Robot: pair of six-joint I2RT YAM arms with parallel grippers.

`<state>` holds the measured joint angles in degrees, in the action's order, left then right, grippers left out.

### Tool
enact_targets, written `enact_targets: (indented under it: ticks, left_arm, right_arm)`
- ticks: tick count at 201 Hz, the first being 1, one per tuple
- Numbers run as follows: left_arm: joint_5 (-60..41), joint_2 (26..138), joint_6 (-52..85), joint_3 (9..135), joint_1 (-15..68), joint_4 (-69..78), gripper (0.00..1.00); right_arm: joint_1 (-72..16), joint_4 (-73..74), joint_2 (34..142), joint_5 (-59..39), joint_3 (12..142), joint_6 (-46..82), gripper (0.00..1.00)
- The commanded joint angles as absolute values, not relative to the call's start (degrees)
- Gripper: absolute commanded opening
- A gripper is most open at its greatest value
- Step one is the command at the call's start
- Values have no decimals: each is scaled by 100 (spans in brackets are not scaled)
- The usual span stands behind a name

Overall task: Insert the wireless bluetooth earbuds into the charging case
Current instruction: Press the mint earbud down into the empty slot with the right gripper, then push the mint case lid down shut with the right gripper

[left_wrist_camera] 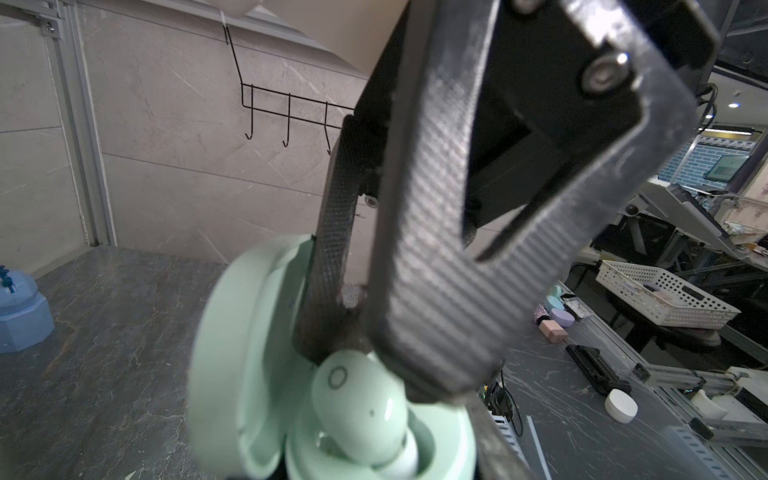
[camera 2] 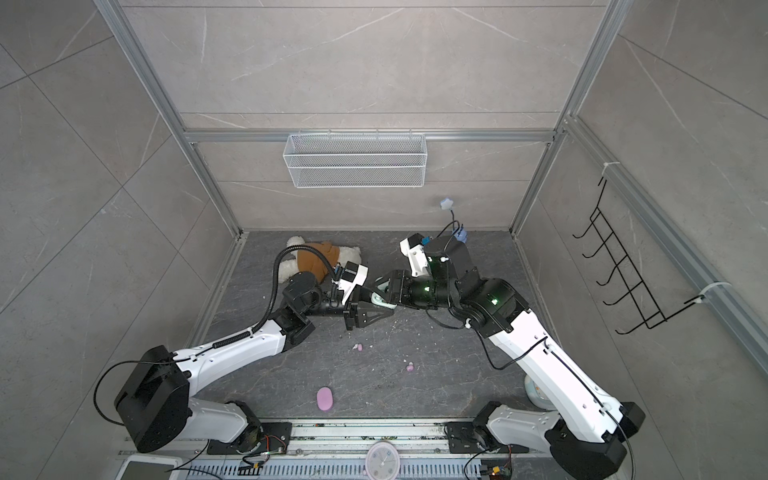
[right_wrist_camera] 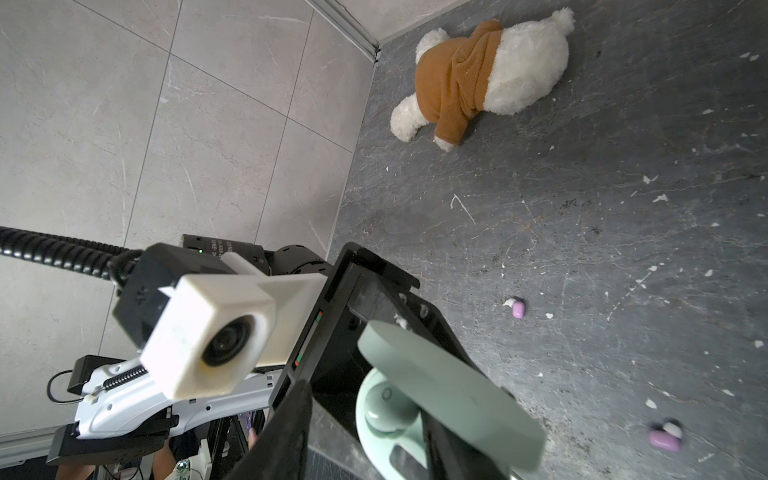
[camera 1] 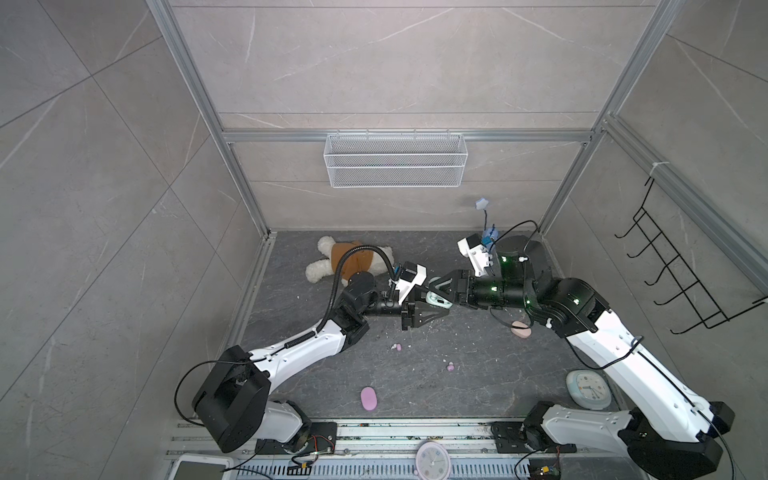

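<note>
1. Left wrist view: a mint-green earbud (left_wrist_camera: 357, 403) stands partly in its socket in the open mint case (left_wrist_camera: 444, 444). The earbud's white tip shows and the lid (left_wrist_camera: 224, 365) is raised beside it.
2. The right gripper (left_wrist_camera: 365, 361) bears on the earbud with its jaws a little apart astride it. I cannot tell whether they pinch it.
3. In a top view, the left gripper (camera 1: 440, 309) comes from 9 o'clock and is clamped tight on the case. The right comes from 3 o'clock.
4. Two lilac earbuds lie loose on the table (camera 1: 478, 374), one (camera 1: 398, 347) at 7 o'clock from the case and one (camera 1: 450, 367) at 6 o'clock.
5. Risk: the earbud looks unseated, so an off-centre push could pop it out.
6. Risk: withdrawing fingers could drag it out or knock the lid shut.
7. Risk: hard pressing could twist the case in its grip.
</note>
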<state>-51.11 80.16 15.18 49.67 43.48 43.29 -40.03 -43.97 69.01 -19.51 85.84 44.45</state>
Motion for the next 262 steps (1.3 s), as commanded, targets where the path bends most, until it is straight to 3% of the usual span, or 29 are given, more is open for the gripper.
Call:
enact_targets:
  ticks: [1,74,149,196,262]
  left_arm:
    - [-5132,7822,1353,5175,4373,4619,25]
    - [-5078,7814,1311,5164,4371,4529,25]
    - [-4957,7687,1163,4958,4372,4191,25]
    - [-4952,7518,979,4956,4416,3886,25]
    - [-4938,7485,948,4957,4442,3889,25]
  right_arm:
    - [-4055,-4500,6891,-1986,8700,4332,46]
    - [-4093,-4851,6750,-1802,8950,4298,46]
    - [-3993,-6419,7070,-1125,10145,4143,45]
    - [-3329,-6794,7762,-1434,10773,3902,33]
    - [-3309,-6698,8192,-2034,10882,3788,27]
